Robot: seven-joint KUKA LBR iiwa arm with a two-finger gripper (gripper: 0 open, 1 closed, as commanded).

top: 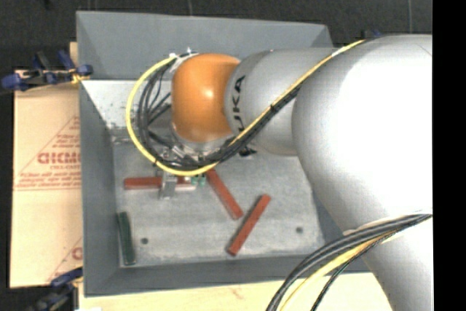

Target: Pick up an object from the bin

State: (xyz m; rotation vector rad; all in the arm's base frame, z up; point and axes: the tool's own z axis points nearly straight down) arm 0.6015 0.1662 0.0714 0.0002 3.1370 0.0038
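Gripper (170, 189) hangs low in the bin (96, 178), beneath the orange cover (202, 98). Whether it is released or clenched cannot be told, since the cover and cables hide most of it. Red bar (140, 183) lies flat on the floor at the gripper: the gripper is over the bar, which shows both to view-left and to view-right of it. Contact cannot be confirmed. Judged by shape, this bar is a stiff, light, straight-sided stick and not fragile. Its smooth faces may slip, and a hold at the end would likely let it swing or tip. Recommended hold: across the two long sides, near mid-length. Second red bar (226, 197) lies slanted just view-right of the gripper. Third red bar (248, 224) lies beyond that, lower and further right. Green bar (126, 237) lies well apart, below and view-left of the gripper, along the wall.
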